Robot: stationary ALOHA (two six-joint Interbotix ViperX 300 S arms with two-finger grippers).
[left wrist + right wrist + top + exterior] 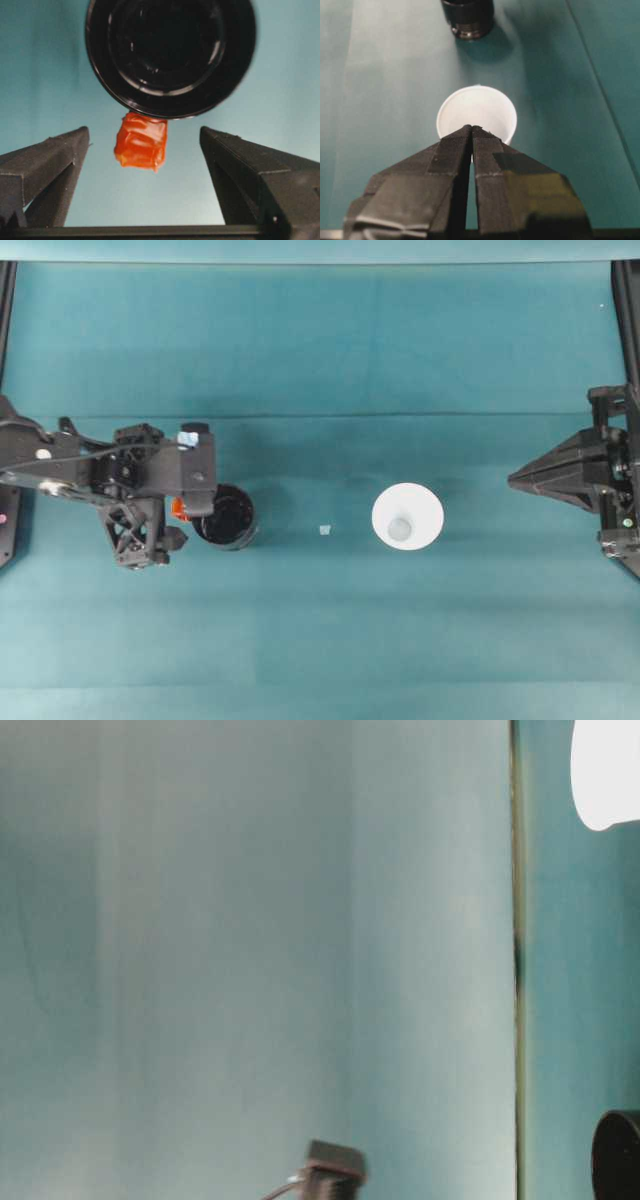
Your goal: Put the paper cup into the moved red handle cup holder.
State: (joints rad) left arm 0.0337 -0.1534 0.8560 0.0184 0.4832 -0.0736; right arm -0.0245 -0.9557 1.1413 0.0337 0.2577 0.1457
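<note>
On the table's left side, the left gripper [142, 145] hovers with jaws spread wide either side of the orange handle tab [141, 141] of the red handle cup holder [226, 517], gripping nothing. Well apart to the right, the paper cup [407, 516] stands upright, the right gripper [471, 131] pinched closed and empty just short of it. Closing off-centre on that small tab could twist or tip the holder.

Overhead looks straight down; wrist views low, close, sharing holder [468, 19].
</note>
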